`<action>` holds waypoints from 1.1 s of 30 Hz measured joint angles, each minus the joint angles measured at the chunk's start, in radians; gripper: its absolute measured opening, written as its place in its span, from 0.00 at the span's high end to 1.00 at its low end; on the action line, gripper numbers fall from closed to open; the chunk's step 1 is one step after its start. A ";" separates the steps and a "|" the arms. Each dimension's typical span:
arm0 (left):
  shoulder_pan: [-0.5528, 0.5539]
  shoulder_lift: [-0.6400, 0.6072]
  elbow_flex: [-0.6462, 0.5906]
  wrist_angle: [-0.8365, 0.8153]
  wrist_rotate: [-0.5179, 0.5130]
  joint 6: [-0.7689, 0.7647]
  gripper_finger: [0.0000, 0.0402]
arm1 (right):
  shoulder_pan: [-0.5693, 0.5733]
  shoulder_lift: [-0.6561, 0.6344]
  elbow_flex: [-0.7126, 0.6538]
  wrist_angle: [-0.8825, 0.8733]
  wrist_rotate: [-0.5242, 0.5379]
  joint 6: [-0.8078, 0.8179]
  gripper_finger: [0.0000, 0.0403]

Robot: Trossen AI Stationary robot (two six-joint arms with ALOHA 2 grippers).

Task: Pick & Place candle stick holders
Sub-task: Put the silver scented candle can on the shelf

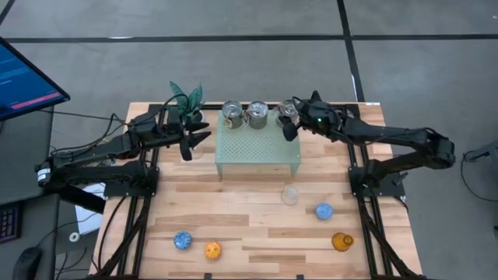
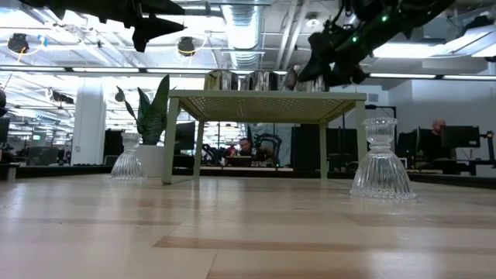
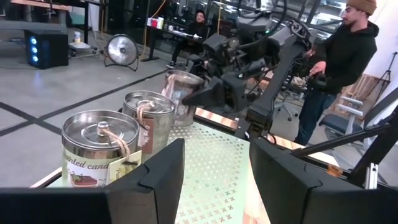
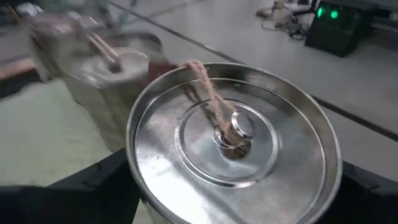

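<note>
Three shiny silver tin holders stand along the far edge of the pale green perforated stand [image 1: 259,152]: left [image 1: 232,114], middle [image 1: 257,114] and right [image 1: 285,114]. My right gripper [image 1: 292,124] is shut on the right tin [image 4: 233,149]. My left gripper [image 1: 194,140] is open and empty, up in the air left of the stand beside the plant [image 1: 185,99]. On the table stand a clear glass holder [image 1: 289,194], two blue ones [image 1: 324,211] [image 1: 183,241], an orange one [image 1: 212,250] and an amber one [image 1: 341,242]. A second clear one shows in the low view [image 2: 128,167]. My right gripper has the right silver tin between its two fingers [image 4: 93,183], one on each side of the body just under the lid's rim [image 4: 134,168]. The lid hides the place of contact. The fingers come slanting down from the table's right. Whether the tin's base is on the stand, I cannot tell.
The plant in its white pot stands at the stand's far left corner. A monitor [image 1: 23,78] is beyond the table's left edge. A person [image 3: 348,62] stands in the room beyond the table. Bare wood lies between the stand and the near row of holders.
</note>
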 joint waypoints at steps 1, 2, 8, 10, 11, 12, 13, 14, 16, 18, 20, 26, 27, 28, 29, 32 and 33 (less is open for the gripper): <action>0.000 0.000 0.000 0.000 -0.001 0.000 0.55 | -0.004 0.009 0.000 -0.002 -0.001 0.000 0.16; 0.000 0.000 0.000 0.000 0.000 0.000 0.55 | -0.008 0.018 0.000 -0.001 -0.002 0.000 0.16; 0.000 0.000 0.000 0.000 -0.019 0.000 0.55 | -0.018 0.035 0.000 0.004 -0.013 -0.026 0.16; 0.001 0.000 0.000 0.000 -0.019 0.000 0.55 | -0.018 0.035 0.000 0.013 -0.015 -0.030 0.15; 0.000 0.000 0.000 0.000 -0.019 0.000 0.55 | -0.018 0.035 0.000 0.019 -0.015 -0.030 0.15; 0.000 0.000 0.000 0.000 -0.019 0.000 0.55 | -0.018 0.035 0.000 0.020 -0.015 -0.030 0.14; 0.000 0.000 0.000 0.000 -0.024 0.000 0.55 | -0.018 0.035 0.000 0.019 -0.015 -0.030 0.12; 0.000 0.000 0.000 -0.001 -0.033 0.000 0.55 | -0.019 0.035 0.000 0.019 -0.015 -0.030 0.11; 0.000 0.000 0.000 -0.001 -0.060 0.000 0.55 | -0.026 0.035 0.000 0.020 -0.019 -0.030 0.08; 0.000 0.000 0.000 -0.002 -0.082 0.000 0.54 | -0.036 0.035 0.000 0.025 -0.037 -0.030 0.06; 0.001 0.000 0.000 -0.004 -0.088 0.000 0.53 | -0.045 0.035 0.001 0.028 -0.041 -0.030 0.04; 0.000 0.000 0.000 -0.029 -0.098 -0.003 0.46 | -0.063 0.032 0.003 0.029 -0.072 -0.054 0.01; 0.000 0.000 -0.001 -0.043 -0.104 -0.003 0.44 | -0.063 0.029 0.006 0.021 -0.076 -0.060 0.01; 0.000 0.000 -0.001 -0.060 -0.109 -0.003 0.43 | -0.063 0.022 0.013 0.012 -0.081 -0.066 0.01; 0.000 0.000 -0.001 -0.074 -0.115 -0.003 0.42 | -0.063 0.013 0.022 0.002 -0.083 -0.073 0.02; 0.000 -0.001 -0.001 -0.113 -0.119 -0.003 0.39 | -0.057 -0.015 0.064 -0.059 -0.085 -0.098 0.02; 0.000 -0.001 -0.001 -0.129 -0.123 -0.003 0.38 | -0.052 -0.022 0.080 -0.090 -0.085 -0.105 0.02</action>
